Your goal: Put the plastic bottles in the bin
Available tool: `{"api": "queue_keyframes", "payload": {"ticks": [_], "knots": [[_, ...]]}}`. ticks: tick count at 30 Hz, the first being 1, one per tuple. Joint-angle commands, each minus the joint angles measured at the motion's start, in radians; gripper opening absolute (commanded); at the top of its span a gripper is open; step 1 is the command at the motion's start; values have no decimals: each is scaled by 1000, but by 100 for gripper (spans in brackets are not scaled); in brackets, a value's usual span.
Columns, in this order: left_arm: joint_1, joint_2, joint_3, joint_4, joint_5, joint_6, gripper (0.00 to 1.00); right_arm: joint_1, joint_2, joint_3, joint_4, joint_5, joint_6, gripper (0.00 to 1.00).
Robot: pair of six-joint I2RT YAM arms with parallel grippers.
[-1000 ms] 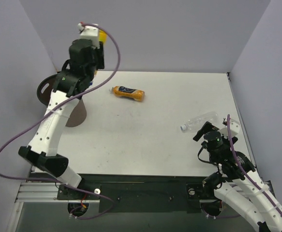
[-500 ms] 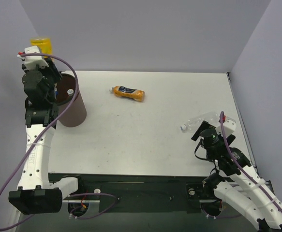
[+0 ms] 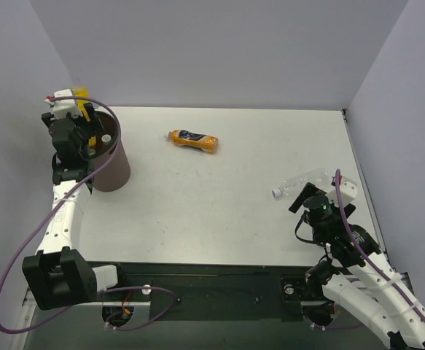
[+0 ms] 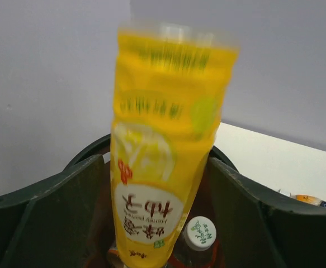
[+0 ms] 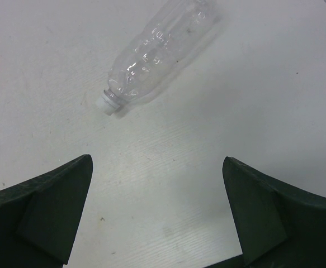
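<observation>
My left gripper [image 3: 83,122] hangs over the dark brown bin [image 3: 111,166] at the table's back left. In the left wrist view its jaws stand open, with a gap on each side of a blurred yellow bottle [image 4: 163,145] that points down into the bin [image 4: 87,149]. A white-capped bottle [image 4: 200,233] lies inside the bin. An orange bottle with a dark label [image 3: 193,140] lies on the table's back middle. A clear bottle [image 3: 299,184] [image 5: 157,50] lies at the right, just ahead of my open, empty right gripper [image 3: 310,200] [image 5: 157,167].
Grey walls close in the table on the left, back and right. The bin stands close to the left wall. The clear bottle lies near the table's right edge [image 3: 358,182].
My left arm swung left from the back of the table to above the bin, and its jaws opened round the yellow bottle. The right arm shifted only slightly.
</observation>
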Motion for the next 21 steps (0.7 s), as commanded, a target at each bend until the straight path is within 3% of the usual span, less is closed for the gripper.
{"api": "queue_keyframes", "payload": {"ticks": [1,12,15,21], "knots": [[4,-42,8,125,-3,-26,90,8,3,19,-11,23,-6,95],[-65,-10,260,-212,124,-174,96,8,27,10,12,9,12,95],[-174,41,344,-344,137,-191,97,9,24,7,15,6,14,95],[-410,205,422,-478,7,-239,97,8,12,4,13,3,15,95]]}}
